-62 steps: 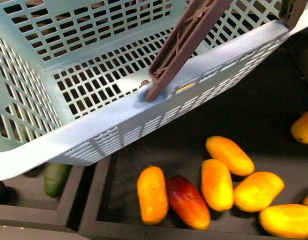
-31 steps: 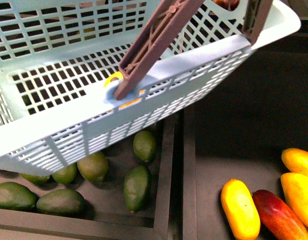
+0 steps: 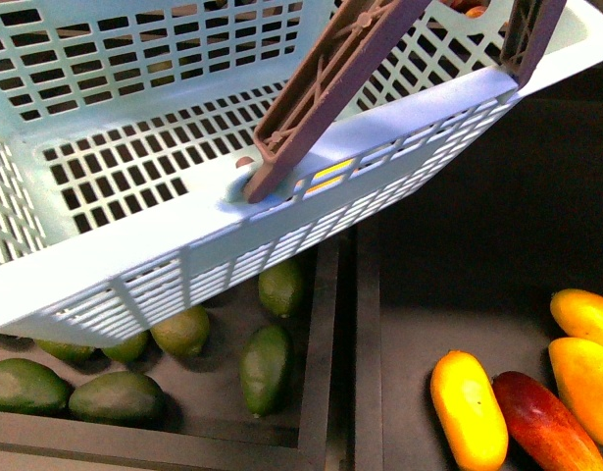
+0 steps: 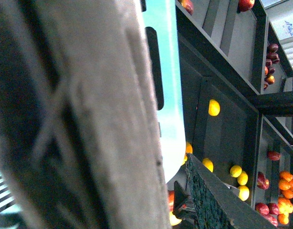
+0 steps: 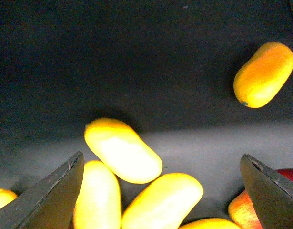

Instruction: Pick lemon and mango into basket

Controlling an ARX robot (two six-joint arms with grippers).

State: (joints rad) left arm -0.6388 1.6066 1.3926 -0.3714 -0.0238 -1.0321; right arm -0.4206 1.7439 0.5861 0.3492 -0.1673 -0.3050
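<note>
Since the front frame half a second earlier, the large pale turquoise slotted plastic basket (image 3: 105, 285) has swung slightly toward the robot's right. The fruit below it has hardly shifted.

Front view: the basket hangs tilted from its brown swing handle (image 3: 330, 88). A yellow patch (image 3: 330, 172) shows through the lattice; whether it is a lemon cannot be told. Green avocados (image 3: 265, 368) lie beneath. Elongated yellow-orange mangoes (image 3: 468, 412) and a dark red mango (image 3: 546, 422) lie in the adjoining bin.

Left wrist view: the handle fills the space ahead of the left gripper (image 4: 203, 191). One dark textured finger shows and the other is hidden. The gripper is judged clamped on the handle, since the basket hangs from it. Small bright-yellow lemons (image 4: 213, 107) sit well beyond the fingers.

Right wrist view: the right gripper (image 5: 160, 157) is spread wide and holds nothing. One mango (image 5: 122, 150) lies between its fingers. Expect it to be smooth, firm and prone to rolling, so grip it across the short axis at mid-length. Two neighbouring mangoes (image 5: 163, 200) touch it on the wrist side and crowd the finger path.
</note>
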